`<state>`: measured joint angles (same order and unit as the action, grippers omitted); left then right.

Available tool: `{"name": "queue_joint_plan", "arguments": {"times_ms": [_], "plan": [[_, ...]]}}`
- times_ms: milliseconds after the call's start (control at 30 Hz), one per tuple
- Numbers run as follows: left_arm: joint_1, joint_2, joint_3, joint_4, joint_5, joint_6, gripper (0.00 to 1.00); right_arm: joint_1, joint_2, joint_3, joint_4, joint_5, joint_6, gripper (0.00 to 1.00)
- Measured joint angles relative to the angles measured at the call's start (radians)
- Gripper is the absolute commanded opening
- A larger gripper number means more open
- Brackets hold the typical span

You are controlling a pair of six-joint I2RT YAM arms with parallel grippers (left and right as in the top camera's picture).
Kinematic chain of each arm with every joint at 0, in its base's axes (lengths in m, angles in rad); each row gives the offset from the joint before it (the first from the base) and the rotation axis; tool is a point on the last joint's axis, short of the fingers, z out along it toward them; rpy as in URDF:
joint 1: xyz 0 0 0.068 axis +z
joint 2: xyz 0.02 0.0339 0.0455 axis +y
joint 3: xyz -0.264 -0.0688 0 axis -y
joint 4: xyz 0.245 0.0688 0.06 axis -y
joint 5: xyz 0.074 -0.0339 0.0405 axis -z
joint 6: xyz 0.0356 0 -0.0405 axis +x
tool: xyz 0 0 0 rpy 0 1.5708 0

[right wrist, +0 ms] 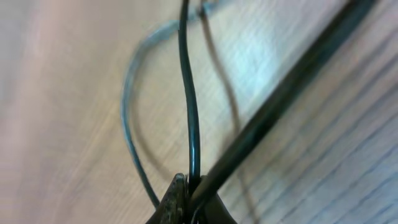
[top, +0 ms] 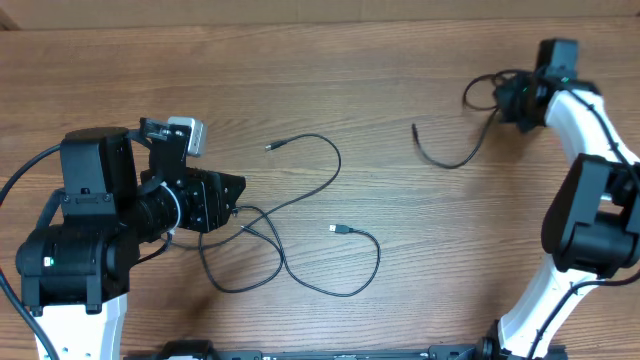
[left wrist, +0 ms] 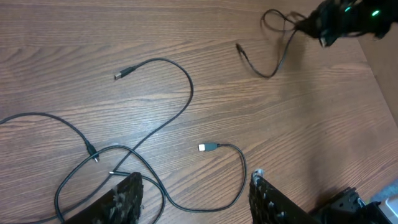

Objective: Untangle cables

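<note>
Two thin black cables cross in a loose tangle (top: 255, 222) at the table's centre. One ends in a dark plug (top: 274, 146), the other in a light-tipped plug (top: 340, 229). My left gripper (top: 238, 198) is open just left of the tangle. In the left wrist view its jaws (left wrist: 194, 182) stand wide apart over a cable bend (left wrist: 239, 180) without touching it. A third cable (top: 450, 160) curves off at the far right. My right gripper (top: 512, 100) is shut on that cable (right wrist: 189, 124), pinched at the fingertips (right wrist: 177, 186).
The wooden table's far edge (top: 300, 22) runs along the top. Thicker black wires (top: 20, 180) trail from the left arm's base. The right arm's white links (top: 580, 120) lie along the right side.
</note>
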<state>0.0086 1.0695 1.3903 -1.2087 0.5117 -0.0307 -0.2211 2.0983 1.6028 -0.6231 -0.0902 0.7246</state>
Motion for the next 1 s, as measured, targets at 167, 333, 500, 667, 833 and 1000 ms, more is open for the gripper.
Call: {"name": "queue_joint_plan", "arguments": {"times_ms": [167, 333, 500, 667, 833, 1000], "plan": [[0.000, 0.000, 0.000, 0.000, 0.000, 0.000, 0.54, -0.065, 0.000, 0.115, -0.069, -0.007, -0.022, 0.04], [0.000, 0.000, 0.000, 0.000, 0.001, 0.000, 0.55, -0.186, 0.000, 0.169, -0.126, -0.010, -0.052, 0.04], [0.000, 0.000, 0.000, 0.005, 0.002, -0.010, 0.55, -0.317, 0.001, 0.216, -0.162, -0.010, -0.109, 0.04], [0.000, 0.000, 0.000, 0.010, 0.005, -0.031, 0.55, -0.475, 0.001, 0.274, -0.191, -0.006, -0.166, 0.04], [0.000, 0.000, 0.000, 0.011, 0.016, -0.049, 0.55, -0.620, 0.002, 0.307, -0.193, -0.006, -0.188, 0.04], [0.000, 0.000, 0.000, 0.010, 0.021, -0.072, 0.55, -0.731, 0.002, 0.309, -0.180, -0.003, -0.195, 0.04]]}}
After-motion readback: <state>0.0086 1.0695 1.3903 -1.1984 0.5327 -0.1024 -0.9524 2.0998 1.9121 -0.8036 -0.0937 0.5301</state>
